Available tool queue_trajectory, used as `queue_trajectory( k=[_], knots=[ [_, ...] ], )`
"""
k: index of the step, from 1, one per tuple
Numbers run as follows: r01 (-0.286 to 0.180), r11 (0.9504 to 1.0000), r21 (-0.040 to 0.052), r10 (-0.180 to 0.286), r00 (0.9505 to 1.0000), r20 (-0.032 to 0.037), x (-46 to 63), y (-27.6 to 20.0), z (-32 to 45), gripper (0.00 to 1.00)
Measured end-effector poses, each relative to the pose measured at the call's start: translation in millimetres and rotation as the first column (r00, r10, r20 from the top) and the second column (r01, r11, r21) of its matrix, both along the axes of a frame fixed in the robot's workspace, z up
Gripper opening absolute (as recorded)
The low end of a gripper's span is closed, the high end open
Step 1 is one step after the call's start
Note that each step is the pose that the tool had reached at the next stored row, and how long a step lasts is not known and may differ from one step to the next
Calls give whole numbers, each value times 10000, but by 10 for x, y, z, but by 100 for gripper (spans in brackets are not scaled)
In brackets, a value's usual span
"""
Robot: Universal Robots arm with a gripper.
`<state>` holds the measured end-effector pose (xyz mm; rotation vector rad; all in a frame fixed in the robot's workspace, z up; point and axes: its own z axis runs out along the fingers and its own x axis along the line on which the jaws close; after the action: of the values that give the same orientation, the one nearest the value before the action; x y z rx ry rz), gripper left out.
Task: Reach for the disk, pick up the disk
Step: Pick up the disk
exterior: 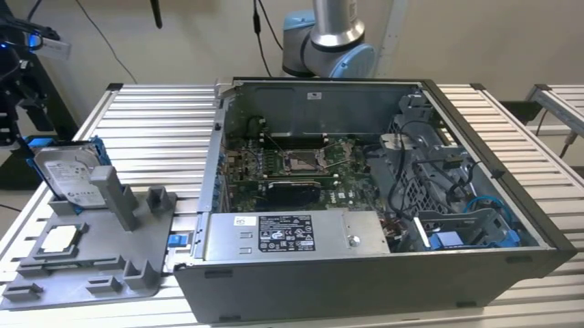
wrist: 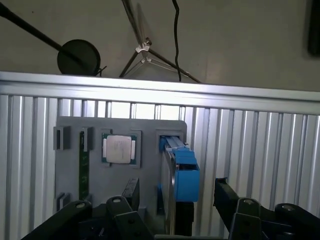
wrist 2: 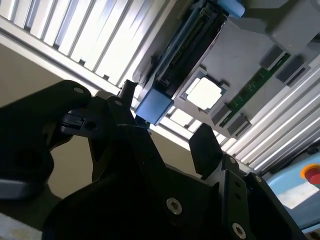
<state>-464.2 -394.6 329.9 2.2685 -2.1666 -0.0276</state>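
Black gripper (wrist: 177, 189) fingers (wrist: 225, 194) sit wide apart and hold nothing. The disk (wrist: 184, 175) is in line with the gap between them. Both wrist views show the disk's thin, blue-framed edge. That long edge runs the same way as the ribs of the shiny table (wrist: 260, 150). The exterior view shows its flat silver face and white label (exterior: 65, 179). It stands on edge in a grey plastic tray (exterior: 96, 266), near a square chip (exterior: 59, 237), beside the open metal case (exterior: 365, 287).
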Motion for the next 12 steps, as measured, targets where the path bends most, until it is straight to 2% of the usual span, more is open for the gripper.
queue_trajectory(
  k=[6,12],
  knots=[
    [6,10000,2,-6,10000,46,1,20,-69,100],
    [5,10000,2,-5,10000,49,1,21,-74,100]
  ],
)
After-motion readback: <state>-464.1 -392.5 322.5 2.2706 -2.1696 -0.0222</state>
